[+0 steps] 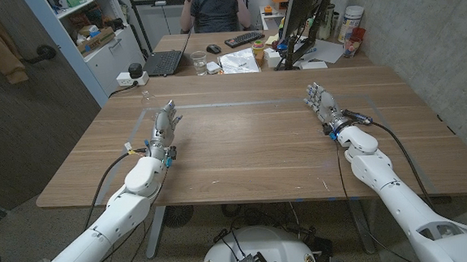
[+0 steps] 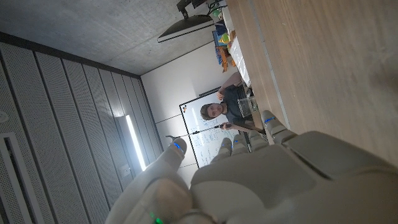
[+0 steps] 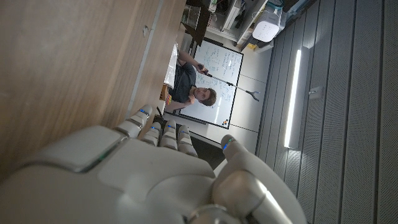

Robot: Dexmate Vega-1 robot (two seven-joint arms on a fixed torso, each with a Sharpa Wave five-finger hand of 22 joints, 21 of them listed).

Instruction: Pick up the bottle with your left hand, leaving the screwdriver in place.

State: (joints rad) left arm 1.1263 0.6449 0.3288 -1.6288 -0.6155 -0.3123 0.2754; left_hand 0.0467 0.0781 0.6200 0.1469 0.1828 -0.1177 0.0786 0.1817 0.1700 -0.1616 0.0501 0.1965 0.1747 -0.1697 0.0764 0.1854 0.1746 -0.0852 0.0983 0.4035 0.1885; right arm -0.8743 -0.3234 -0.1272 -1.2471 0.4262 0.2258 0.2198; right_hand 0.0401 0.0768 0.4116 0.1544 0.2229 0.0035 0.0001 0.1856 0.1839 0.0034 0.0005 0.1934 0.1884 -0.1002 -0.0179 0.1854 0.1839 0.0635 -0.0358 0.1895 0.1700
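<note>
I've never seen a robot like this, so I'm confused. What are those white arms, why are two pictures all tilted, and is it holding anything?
The white arms belong to a robot standing at a wooden table. One picture comes from a camera on its head, looking down. There you see its left hand and its right hand, both over the table with their fingers apart, holding nothing.

The other two pictures come from little cameras on its wrists, looking along the palm of each hand, so the room looks turned around. That big pale shape is the left hand up close, and in the other picture the right hand.

I can see a clear bottle but no screwdriver on the table. Behind it, a person sits at a desk with a laptop.
</note>
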